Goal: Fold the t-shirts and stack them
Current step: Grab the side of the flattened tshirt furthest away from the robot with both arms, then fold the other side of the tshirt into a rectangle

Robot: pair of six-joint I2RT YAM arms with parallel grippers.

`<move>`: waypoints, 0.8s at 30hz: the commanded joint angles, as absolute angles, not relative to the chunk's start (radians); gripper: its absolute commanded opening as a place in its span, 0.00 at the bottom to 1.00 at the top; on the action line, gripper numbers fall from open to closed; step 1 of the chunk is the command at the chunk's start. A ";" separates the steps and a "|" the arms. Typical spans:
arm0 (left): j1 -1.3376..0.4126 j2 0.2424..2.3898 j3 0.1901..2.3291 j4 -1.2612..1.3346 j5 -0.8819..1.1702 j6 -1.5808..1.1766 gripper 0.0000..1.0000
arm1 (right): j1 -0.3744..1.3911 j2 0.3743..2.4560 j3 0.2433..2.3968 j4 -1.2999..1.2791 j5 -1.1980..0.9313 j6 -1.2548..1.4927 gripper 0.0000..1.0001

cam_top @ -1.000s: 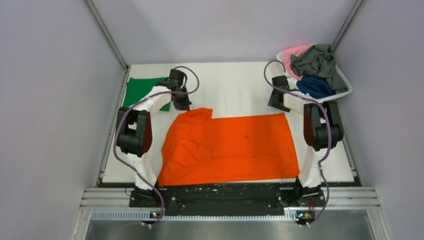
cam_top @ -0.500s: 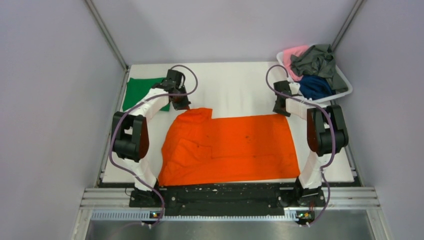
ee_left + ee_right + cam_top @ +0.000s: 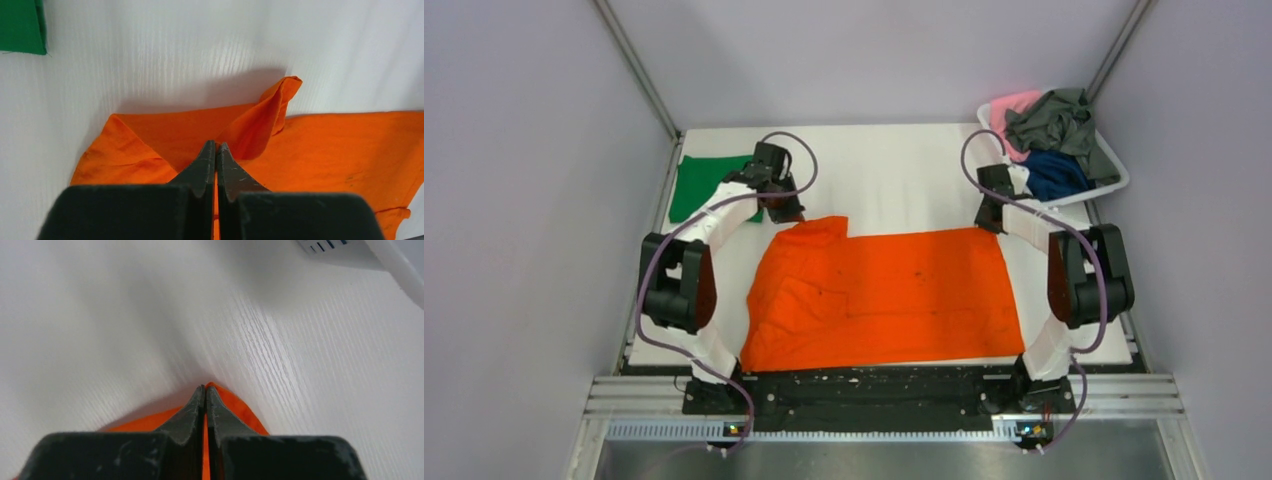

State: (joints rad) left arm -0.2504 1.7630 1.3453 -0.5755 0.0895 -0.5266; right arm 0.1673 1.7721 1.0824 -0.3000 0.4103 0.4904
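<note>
Slightly hidden: orange t-shirt [image 3: 241, 414] behind right tool [image 3: 205, 386].

The orange t-shirt [image 3: 884, 295] is soft, matt cloth, lightly creased. The surface [image 3: 894, 175] is white, with a fine ribbed grain and a faint sheen. The left gripper [image 3: 215, 146] has matt black jaws, probably plastic, finely scratched. At 2 o'clock, the basket [image 3: 1104, 190] is smooth white plastic.

Bright, soft light all over. Grey shadow on the white table [image 3: 150, 45] behind the orange shirt [image 3: 325, 145]. Black fingers [image 3: 201, 167] up close maybe a little blurry.
</note>
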 commanded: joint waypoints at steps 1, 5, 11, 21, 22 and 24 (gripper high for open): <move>-0.260 1.661 1.308 -0.539 0.111 -0.544 0.00 | 0.162 1.620 1.015 -0.244 0.368 0.459 0.00; -0.268 1.607 1.253 -0.530 0.132 -0.554 0.00 | 0.162 1.554 0.964 -0.274 0.324 0.451 0.00; -0.281 1.461 1.116 -0.526 0.138 -0.577 0.00 | 0.178 1.404 0.862 -0.330 0.317 0.458 0.00; -0.297 1.109 0.885 -0.584 0.162 -0.627 0.00 | 0.181 1.171 0.785 -0.477 0.358 0.452 0.00; -0.297 1.073 0.875 -0.602 0.155 -0.627 0.00 | 0.181 1.156 0.781 -0.488 0.364 0.448 0.00; -0.299 1.009 0.854 -0.631 0.149 -0.623 0.00 | 0.181 1.127 0.776 -0.508 0.377 0.447 0.00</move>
